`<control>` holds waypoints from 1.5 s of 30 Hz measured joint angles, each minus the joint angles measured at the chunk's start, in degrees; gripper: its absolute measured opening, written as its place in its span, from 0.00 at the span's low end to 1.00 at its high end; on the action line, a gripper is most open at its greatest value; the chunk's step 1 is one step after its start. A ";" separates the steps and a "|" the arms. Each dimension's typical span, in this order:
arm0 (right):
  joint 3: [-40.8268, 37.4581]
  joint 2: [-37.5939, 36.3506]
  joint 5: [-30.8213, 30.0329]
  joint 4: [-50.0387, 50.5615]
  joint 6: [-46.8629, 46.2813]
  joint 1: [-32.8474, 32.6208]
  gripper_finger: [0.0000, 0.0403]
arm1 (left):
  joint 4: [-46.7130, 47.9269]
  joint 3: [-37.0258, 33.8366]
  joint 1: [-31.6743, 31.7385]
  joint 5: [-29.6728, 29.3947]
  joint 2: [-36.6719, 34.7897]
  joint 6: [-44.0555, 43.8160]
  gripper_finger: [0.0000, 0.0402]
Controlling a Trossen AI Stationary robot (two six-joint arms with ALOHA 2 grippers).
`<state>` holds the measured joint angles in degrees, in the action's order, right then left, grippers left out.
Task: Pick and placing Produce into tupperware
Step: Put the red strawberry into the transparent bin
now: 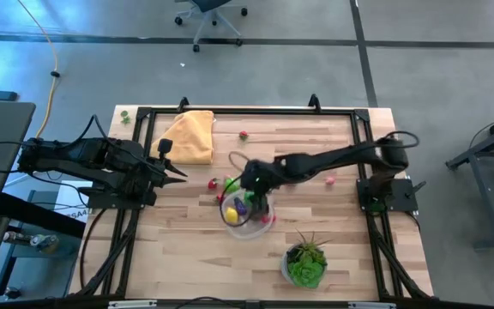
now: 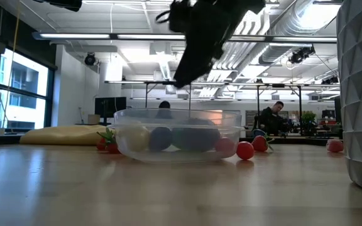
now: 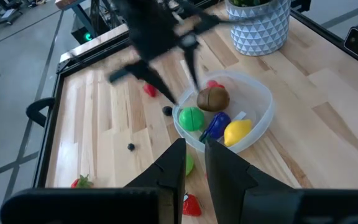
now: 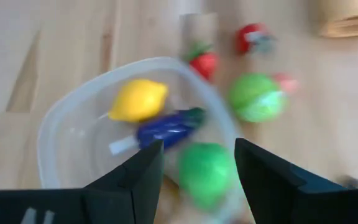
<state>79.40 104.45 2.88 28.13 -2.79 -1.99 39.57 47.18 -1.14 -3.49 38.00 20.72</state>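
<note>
on the wooden tabletop (image 1: 333, 232), the right gripper (image 1: 254, 182) hangs with fingers apart over the tupperware (image 1: 247, 215) near the middle; left gripper (image 1: 178, 172), fingers together, waits by the left edge.

A yellow cloth (image 1: 190, 136) lies crumpled at the far left of the wooden table (image 1: 187, 249). A leafy green plant (image 1: 305, 260) in a white faceted pot (image 2: 361, 94) stands near the table's near right edge. An office chair (image 1: 210, 12) sits on the grey floor beyond.
</note>
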 joint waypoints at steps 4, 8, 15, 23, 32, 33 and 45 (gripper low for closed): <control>0.07 -6.21 -6.39 8.84 -1.94 3.03 0.47 | 0.00 0.00 -0.01 0.00 0.00 0.01 0.13; 0.09 -10.81 -6.52 21.55 -7.49 7.90 0.47 | 0.00 0.00 -0.01 0.00 0.00 -0.01 0.13; -7.51 -13.05 3.37 27.82 -3.47 14.99 0.47 | 0.00 0.00 0.01 0.00 0.00 -0.01 0.13; -22.04 -13.03 6.29 13.19 3.76 14.61 0.47 | 0.00 0.00 0.01 0.00 0.00 0.01 0.13; -28.94 -13.03 -0.47 5.28 7.20 13.15 0.47 | 0.00 0.00 0.00 0.00 0.00 0.01 0.13; -29.02 -13.01 -0.48 5.36 7.23 13.15 0.47 | 0.00 0.00 0.01 0.00 0.00 0.01 0.13; -29.05 -12.90 -0.55 2.94 9.12 13.15 0.47 | 0.00 0.00 0.00 0.00 0.02 -0.01 0.13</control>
<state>50.35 91.55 2.33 31.07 6.33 11.16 39.57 47.18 -1.14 -3.49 38.02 20.71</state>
